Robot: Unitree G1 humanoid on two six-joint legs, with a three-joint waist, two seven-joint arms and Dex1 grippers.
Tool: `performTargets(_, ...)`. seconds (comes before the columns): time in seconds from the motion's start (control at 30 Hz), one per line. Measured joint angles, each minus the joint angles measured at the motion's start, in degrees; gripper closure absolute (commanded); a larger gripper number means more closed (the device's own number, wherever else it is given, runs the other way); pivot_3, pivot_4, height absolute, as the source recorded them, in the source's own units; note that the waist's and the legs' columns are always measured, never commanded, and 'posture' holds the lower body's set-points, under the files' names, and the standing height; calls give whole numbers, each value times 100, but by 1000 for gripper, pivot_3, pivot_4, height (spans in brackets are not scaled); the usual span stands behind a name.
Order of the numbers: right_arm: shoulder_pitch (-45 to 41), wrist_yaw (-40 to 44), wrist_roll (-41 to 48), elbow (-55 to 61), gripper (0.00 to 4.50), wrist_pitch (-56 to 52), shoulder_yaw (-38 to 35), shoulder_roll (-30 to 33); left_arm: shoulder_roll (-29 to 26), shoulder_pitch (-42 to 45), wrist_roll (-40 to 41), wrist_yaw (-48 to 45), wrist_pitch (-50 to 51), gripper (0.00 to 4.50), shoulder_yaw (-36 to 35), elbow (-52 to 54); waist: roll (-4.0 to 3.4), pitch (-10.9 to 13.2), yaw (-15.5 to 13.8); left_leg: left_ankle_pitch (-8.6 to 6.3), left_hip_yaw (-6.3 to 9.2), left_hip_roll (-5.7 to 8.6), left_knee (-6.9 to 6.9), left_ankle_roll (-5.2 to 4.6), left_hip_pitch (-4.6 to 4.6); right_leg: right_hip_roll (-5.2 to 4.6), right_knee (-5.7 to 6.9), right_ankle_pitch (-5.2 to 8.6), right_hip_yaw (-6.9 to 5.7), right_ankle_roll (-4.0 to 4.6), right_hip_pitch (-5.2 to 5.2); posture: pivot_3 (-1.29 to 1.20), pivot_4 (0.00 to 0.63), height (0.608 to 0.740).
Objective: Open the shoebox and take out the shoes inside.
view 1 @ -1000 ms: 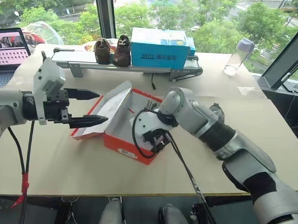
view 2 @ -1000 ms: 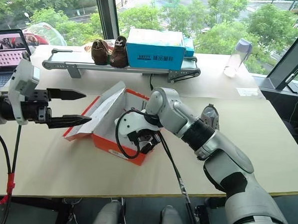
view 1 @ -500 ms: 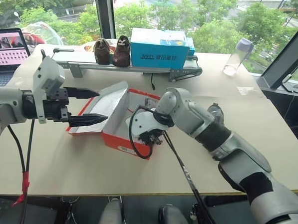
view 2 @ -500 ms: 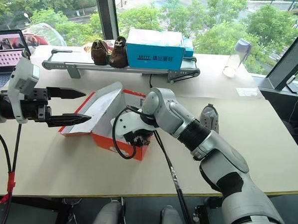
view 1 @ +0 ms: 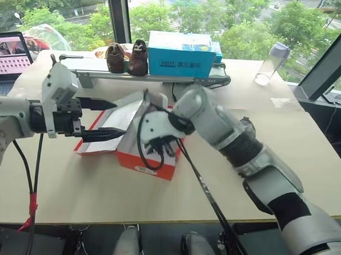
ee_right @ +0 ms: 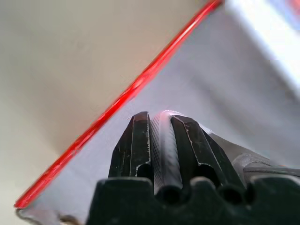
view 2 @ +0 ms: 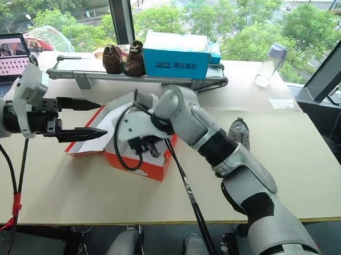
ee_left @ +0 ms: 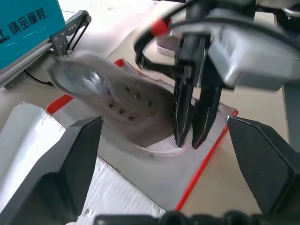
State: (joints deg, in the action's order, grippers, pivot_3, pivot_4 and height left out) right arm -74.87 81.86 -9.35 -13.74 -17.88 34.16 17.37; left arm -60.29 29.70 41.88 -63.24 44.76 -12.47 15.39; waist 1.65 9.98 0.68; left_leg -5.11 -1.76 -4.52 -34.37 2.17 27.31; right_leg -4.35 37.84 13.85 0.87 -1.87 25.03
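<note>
The right hand [ee_left: 187,138] pinched what looked like a light grey sneaker's [ee_left: 117,101] edge above the open flat red cardboard shoebox [view 1: 148,163]; the left hand [view 1: 109,120] hovered beside it, fingers wide apart, empty.

The left tool [view 1: 111,120] hangs level with fingers spread wide, while the right tool [ee_left: 190,138] points down, pinched nearly closed.

The red shoebox [view 1: 146,160] is sitting open on the tabletop [view 1: 263,109], its hinged lid [view 1: 111,121] leaning back to the robot's left and showing its white inside. 1 light grey shoe [ee_left: 117,101] with lace holes is lying tilted above the box's white interior, its white-edged heel [ee_left: 185,140] being pinched by the right claw [ee_left: 187,138].
</note>
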Motion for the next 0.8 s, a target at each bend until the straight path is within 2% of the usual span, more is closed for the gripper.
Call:
performTargets(0.2,-214,15,135,87,4179,-25,-316,287,25,191,-107,-52,-100,0,104,-182,1,0,-21,-1,0,1,0,1,0,-2,-4,0,-1,0,-2,0,150,740)
performTargets(0.47,-584,253,337,-303,4179,-1076,-994,1664,256,586,-280,-241,-319,0,502,-498,3,2,-63,-1,-1,3,3,1,5,-2,-7,0,0,9,1,0,150,740)
performTargets(0.63,-24,666,323,-468,4179,-1185,-1035,2831,350,772,-386,-392,-370,0,697,-699,3,2,-81,2,-2,5,6,-4,5,-3,-12,7,3,7,0,0,150,740)
performTargets(0.8,666,685,405,-375,4179,-1018,-1085,2984,436,976,-494,-520,-469,0,861,-822,-1,4,32,20,-2,5,6,-31,2,0,-4,8,11,7,5,0,150,740)
